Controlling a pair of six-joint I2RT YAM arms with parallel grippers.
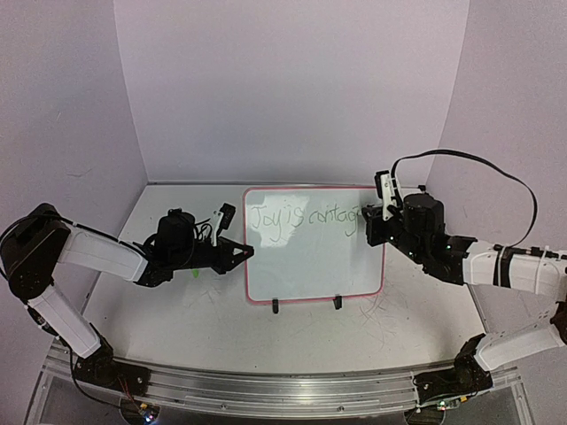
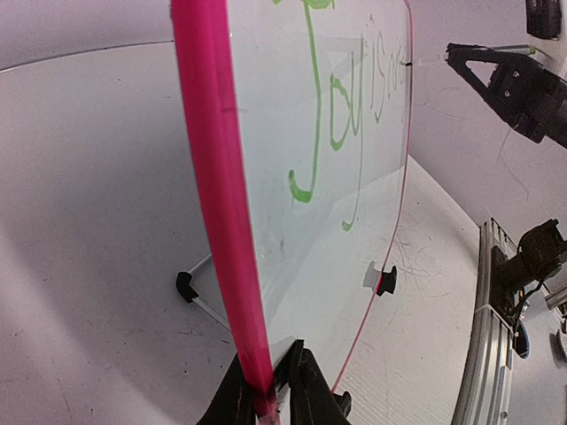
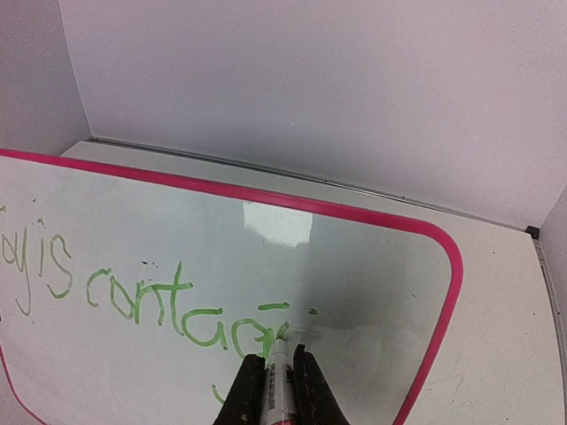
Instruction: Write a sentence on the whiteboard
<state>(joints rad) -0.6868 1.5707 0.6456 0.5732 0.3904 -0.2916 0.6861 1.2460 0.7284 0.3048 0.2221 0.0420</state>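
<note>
The whiteboard, white with a red-pink rim, stands on its silvery wire stand mid-table. Green handwriting across its top reads "Joy is contag" and ends at the right. My left gripper is shut on the board's left rim, seen edge-on in the left wrist view. My right gripper is shut on a green marker; its tip touches the board just right of the "g". The writing also shows in the right wrist view.
The stand's two black feet sit at the board's front edge. Purple walls close in the back and both sides. A metal rail runs along the near edge. Faint grey scratch marks cover the table at the right.
</note>
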